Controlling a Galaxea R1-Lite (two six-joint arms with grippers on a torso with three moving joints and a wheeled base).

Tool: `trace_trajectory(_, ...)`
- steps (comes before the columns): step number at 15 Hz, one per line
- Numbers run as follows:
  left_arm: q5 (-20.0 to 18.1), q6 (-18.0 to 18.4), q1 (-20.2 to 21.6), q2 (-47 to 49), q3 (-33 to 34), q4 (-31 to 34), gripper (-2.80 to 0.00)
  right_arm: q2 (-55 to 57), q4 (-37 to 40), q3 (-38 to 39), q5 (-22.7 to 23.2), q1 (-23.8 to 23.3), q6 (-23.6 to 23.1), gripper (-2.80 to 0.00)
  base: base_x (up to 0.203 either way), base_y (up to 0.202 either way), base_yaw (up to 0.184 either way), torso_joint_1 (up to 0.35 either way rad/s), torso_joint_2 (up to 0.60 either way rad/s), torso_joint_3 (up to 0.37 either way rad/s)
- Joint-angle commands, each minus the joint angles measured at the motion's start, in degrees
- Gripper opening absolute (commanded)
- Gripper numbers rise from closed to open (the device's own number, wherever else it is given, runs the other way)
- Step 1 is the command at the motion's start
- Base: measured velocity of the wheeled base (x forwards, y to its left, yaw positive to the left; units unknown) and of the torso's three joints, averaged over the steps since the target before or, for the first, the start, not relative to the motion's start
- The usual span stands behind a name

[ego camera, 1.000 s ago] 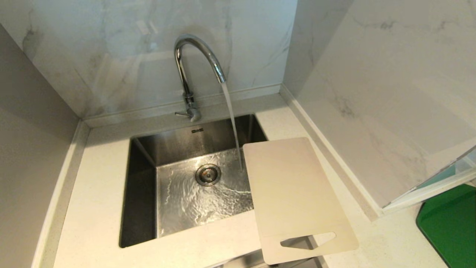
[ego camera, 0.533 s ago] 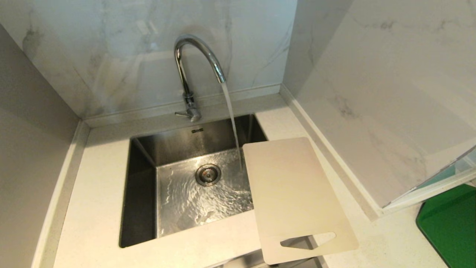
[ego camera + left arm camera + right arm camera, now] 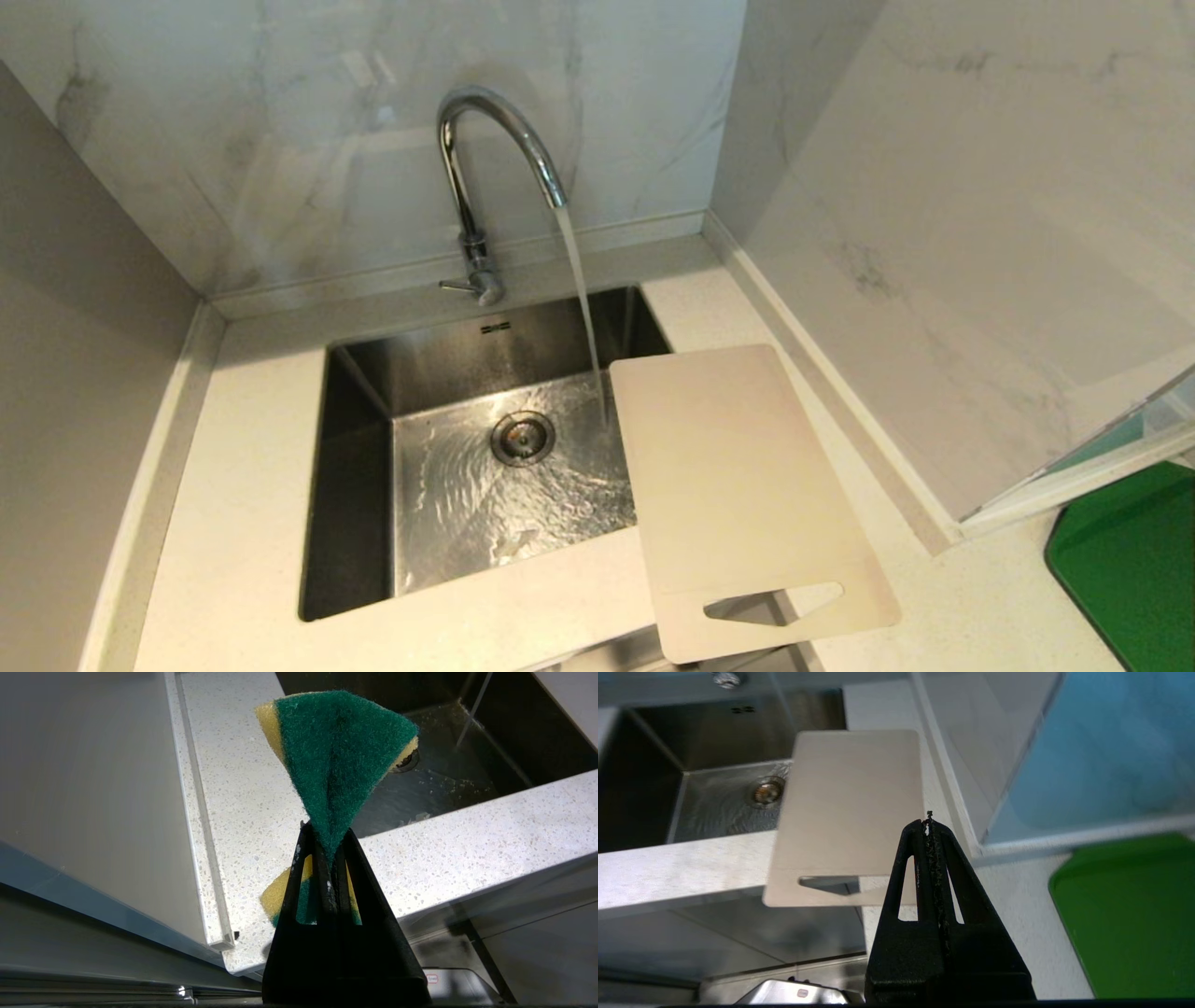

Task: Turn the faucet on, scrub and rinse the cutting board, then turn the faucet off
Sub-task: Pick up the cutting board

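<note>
Cream plastic board (image 3: pixel 738 485): thin, stiff, light, slippery wet; handle end overhangs table (image 3: pixel 233 523), grab there. Left hand (image 3: pixel 327 835) pinches sponge (image 3: pixel 338 751); right hand (image 3: pixel 929 823) closed, empty.

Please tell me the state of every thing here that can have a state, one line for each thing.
faucet: on, water running into the sink.
sink: wet, drain open.
cutting board: flat on the counter, overhanging the sink, not under the water.
left gripper: shut on the sponge.
right gripper: shut, empty.
</note>
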Motion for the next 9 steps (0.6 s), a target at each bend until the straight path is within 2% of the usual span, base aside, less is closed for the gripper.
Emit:
trace_trajectory(1, 0.0, 0.0, 0.0, 0.1, 0.2, 0.0, -2.80, 9.7, 6.5, -12.7, 4.1, 0.2, -1.3, -2.80, 0.000, 0.000, 0.000, 0.000, 0.00, 0.000)
trace_trajectory(3, 0.0, -0.2, 0.0, 0.1, 0.2, 0.0, -2.80, 17.0, 15.2, -21.0, 10.2, 0.2, -4.0, -2.80, 0.000, 0.000, 0.000, 0.000, 0.00, 0.000)
trace_trajectory(5, 0.0, -0.2, 0.0, 0.1, 0.2, 0.0, -2.80, 23.3, 19.4, -24.0, 15.5, 0.3, -6.1, -2.80, 0.000, 0.000, 0.000, 0.000, 0.00, 0.000)
trace_trajectory(8, 0.0, -0.2, 0.0, 0.1, 0.2, 0.0, -2.80, 32.6, 21.0, -25.3, 17.9, 2.9, -7.9, -2.80, 0.000, 0.000, 0.000, 0.000, 0.00, 0.000)
trace_trajectory(9, 0.0, -0.2, 0.0, 0.1, 0.2, 0.0, -2.80, 34.8, 21.2, -24.4, 17.8, 5.8, -8.1, -1.45, 0.000, 0.000, 0.000, 0.000, 0.00, 0.000)
